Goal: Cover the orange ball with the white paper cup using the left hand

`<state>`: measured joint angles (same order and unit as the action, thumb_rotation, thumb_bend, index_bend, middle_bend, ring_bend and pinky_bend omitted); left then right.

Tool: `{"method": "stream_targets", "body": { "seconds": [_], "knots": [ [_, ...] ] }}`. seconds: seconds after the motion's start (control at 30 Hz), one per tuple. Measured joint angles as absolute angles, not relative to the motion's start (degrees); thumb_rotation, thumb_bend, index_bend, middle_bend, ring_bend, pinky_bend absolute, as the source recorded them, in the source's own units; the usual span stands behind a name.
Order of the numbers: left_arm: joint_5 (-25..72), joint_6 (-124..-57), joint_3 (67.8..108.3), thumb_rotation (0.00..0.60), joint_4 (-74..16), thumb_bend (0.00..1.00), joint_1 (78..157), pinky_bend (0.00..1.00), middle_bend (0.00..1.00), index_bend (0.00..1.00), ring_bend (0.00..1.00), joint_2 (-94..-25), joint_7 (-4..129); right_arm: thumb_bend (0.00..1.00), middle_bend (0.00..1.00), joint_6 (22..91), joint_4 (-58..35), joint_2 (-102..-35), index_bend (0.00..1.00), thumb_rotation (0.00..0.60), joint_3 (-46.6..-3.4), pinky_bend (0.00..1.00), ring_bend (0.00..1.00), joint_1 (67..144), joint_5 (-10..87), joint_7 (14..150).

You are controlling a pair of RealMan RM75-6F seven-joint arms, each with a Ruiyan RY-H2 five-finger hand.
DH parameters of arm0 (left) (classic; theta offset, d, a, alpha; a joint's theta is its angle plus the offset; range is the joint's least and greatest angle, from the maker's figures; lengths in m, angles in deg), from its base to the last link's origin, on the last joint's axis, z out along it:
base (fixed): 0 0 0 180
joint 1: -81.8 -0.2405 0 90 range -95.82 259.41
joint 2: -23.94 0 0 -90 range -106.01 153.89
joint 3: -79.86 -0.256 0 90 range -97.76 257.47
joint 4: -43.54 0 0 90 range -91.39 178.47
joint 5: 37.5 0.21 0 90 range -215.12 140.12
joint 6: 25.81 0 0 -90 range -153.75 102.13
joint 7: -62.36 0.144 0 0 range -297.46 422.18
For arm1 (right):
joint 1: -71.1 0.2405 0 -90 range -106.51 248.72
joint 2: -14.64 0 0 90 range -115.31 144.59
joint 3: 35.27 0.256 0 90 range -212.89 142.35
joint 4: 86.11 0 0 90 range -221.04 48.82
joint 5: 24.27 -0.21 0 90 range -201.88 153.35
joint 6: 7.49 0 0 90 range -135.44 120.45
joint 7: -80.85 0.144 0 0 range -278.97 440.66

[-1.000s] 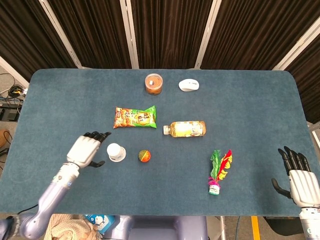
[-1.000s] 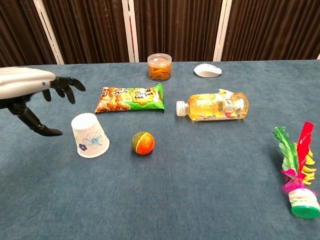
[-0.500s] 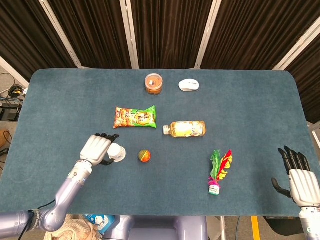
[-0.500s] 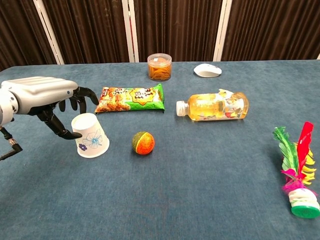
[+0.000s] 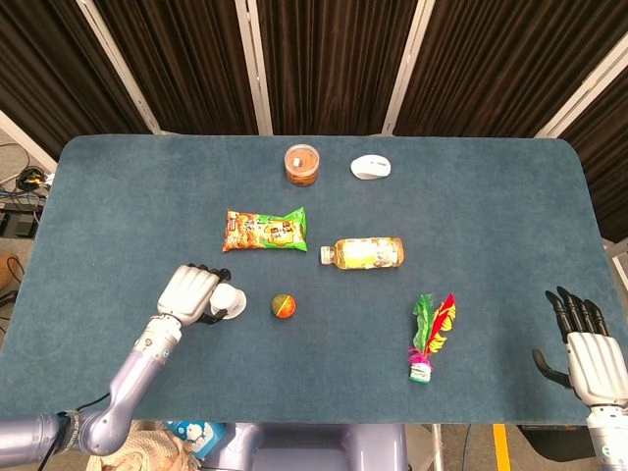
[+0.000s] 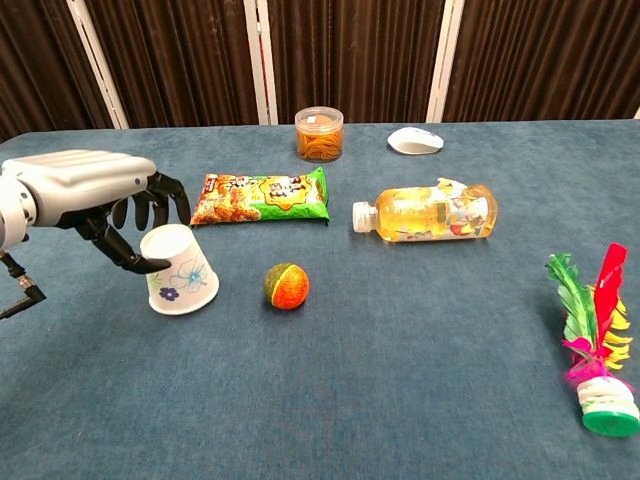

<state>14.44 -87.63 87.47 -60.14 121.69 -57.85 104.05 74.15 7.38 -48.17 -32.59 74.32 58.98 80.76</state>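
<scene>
The white paper cup (image 5: 233,299) (image 6: 186,277) stands upside down on the blue table, tilted a little, with a flower print on its side. My left hand (image 5: 191,292) (image 6: 92,187) wraps it from the left: the thumb presses its near side and the fingers curl over its far side. The orange ball (image 5: 284,305) (image 6: 286,285), with a green patch, lies uncovered just right of the cup, a short gap between them. At the table's near right edge my right hand (image 5: 587,350) rests with fingers spread and nothing in it; the chest view does not show it.
Behind the cup lies a snack bag (image 5: 265,230) (image 6: 262,196). A juice bottle (image 5: 363,252) (image 6: 430,213) lies on its side at centre right. A lidded jar (image 5: 301,163) (image 6: 319,133) and white mouse (image 5: 371,167) (image 6: 415,141) sit at the back. A feather shuttlecock (image 5: 429,339) (image 6: 595,340) lies on its side at right.
My left hand moved right from beside the cup and closed its fingers and thumb around it. The cup has turned and tipped slightly. The right hand has not moved.
</scene>
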Motion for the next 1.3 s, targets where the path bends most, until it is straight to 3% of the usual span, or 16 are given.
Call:
{"method": "stream_targets", "body": {
  "seconds": [0.43,1.13,1.23,1.3],
  "knots": [
    [19.90,-89.82,90.91,0.600,-66.06,0.30,124.16,0.42,0.45,0.29,0.37,-56.88,100.58,0.35,0.00,74.27,7.48,-48.16,0.00,0.600,-32.62,0.03,0.00,74.29,59.09,80.71],
    [14.50,-90.29,90.07,0.600,-61.62,0.30,128.79,0.42,0.45,0.28,0.37,-65.34,105.04,0.35,0.00,74.10,7.12,-48.11,0.00,0.600,-32.70,0.03,0.00,74.20,58.90,81.34],
    [14.01,-90.30,89.70,0.600,-60.48,0.27,129.02,0.41,0.42,0.26,0.36,-66.24,105.04,0.35,0.00,75.44,5.01,-47.89,0.00,0.600,-34.00,0.03,0.00,72.78,59.96,83.56],
    [13.51,-90.19,89.35,0.600,-59.87,0.21,129.14,0.36,0.35,0.21,0.31,-66.60,105.13,0.35,0.00,76.33,3.80,-47.83,0.00,0.600,-34.66,0.03,0.00,72.12,61.32,85.32]
  ]
}}
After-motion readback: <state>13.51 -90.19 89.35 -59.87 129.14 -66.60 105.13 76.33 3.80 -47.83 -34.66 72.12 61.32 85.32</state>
